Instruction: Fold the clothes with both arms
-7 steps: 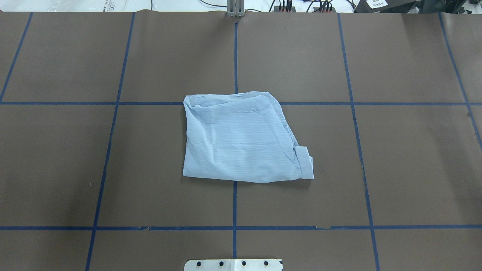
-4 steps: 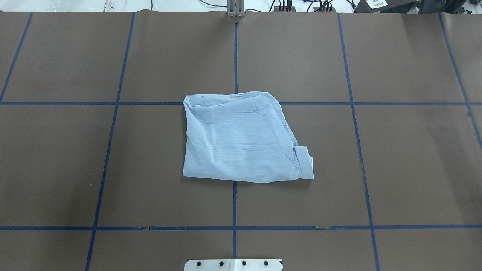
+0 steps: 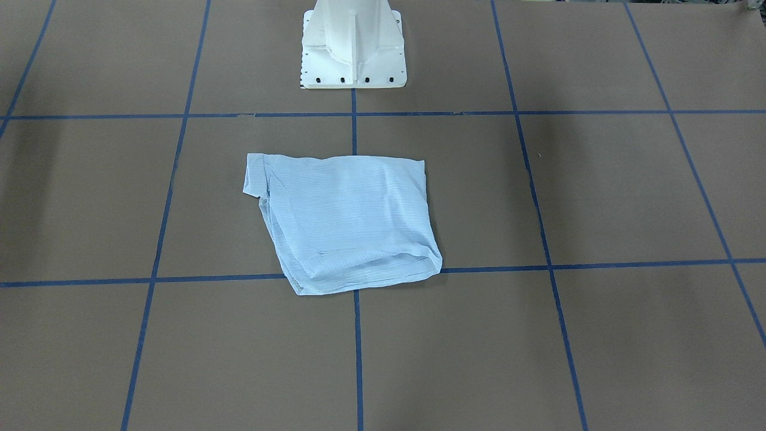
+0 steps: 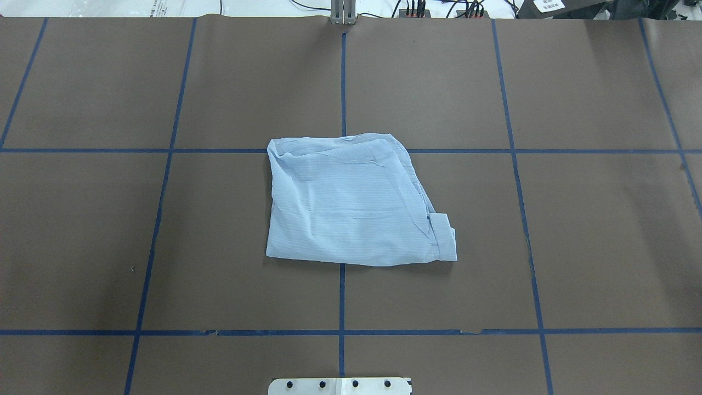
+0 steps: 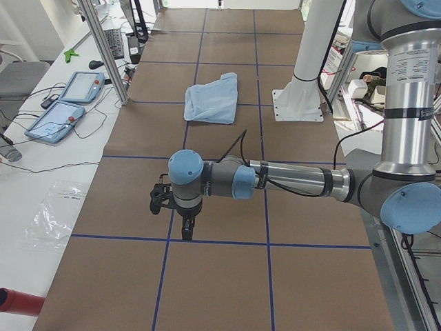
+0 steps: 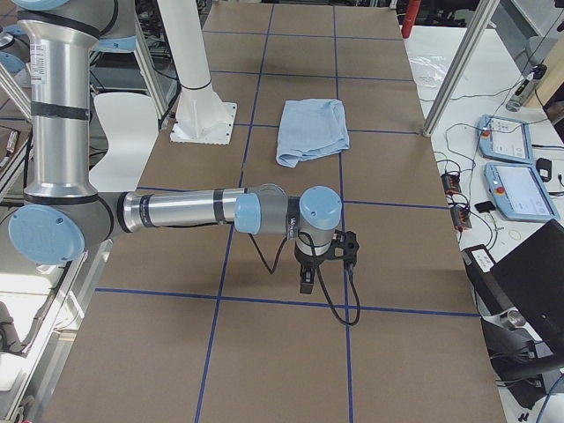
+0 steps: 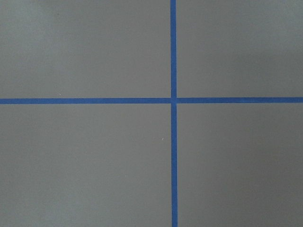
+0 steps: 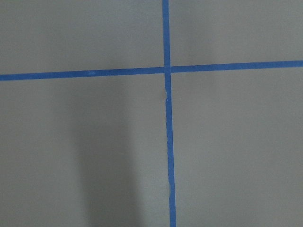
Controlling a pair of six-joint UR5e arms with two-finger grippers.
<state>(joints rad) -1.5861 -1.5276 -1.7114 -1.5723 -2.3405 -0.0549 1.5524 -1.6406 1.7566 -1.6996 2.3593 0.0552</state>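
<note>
Light-blue shirt (image 4: pixel 351 203) is lying folded compactly at the table's (image 4: pixel 603 247) centre, folding seemingly complete. Left gripper (image 5: pixel 185 229) and right gripper (image 6: pixel 306 282) are hovering well apart from it; whether they are clenched or released cannot be told.

Brown paper-covered bench (image 4: pixel 603 247), divided into rectangles by blue tape lines (image 4: pixel 344 82). White pedestal base (image 3: pixel 353 45) stands on it. Alongside, a white side table (image 5: pixel 21 193) carries two grey touchscreen pendants (image 5: pixel 83 87) and a clear plastic bag (image 5: pixel 52 217).
</note>
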